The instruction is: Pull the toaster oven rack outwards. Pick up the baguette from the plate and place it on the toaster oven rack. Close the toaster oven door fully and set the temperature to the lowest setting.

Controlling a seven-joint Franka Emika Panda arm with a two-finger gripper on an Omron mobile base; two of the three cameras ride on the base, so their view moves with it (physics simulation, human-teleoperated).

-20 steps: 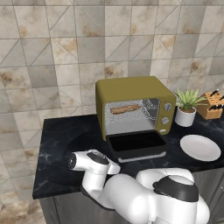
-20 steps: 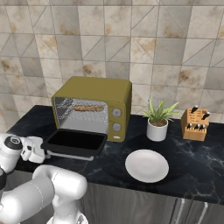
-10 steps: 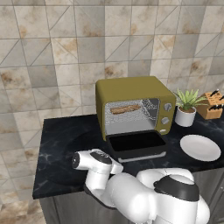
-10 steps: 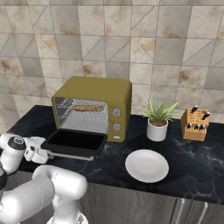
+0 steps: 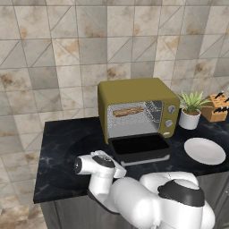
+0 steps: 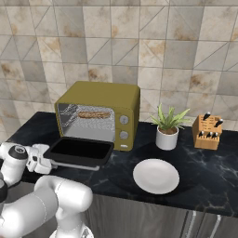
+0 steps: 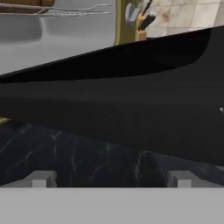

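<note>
We see baguette [image 5: 128, 111] on rack [image 7: 65, 11] inside toaster oven [image 6: 100, 95] | door [image 5: 140, 148] lies open flat | end effector [image 7: 111, 178] spread, empty, low under door edge, likely to lift it | plate [image 6: 155, 176] bare on tabletop [image 6: 209, 162]

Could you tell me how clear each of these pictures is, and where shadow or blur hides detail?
Left base view: evenly lit, slightly soft; the baguette reads clearly inside the toaster oven. Right base view: equally even, with a faint shadow around the plate. Hand view: the toaster oven door looms close as a dark, featureless slab, and the open hand shows blurred tips.
</note>
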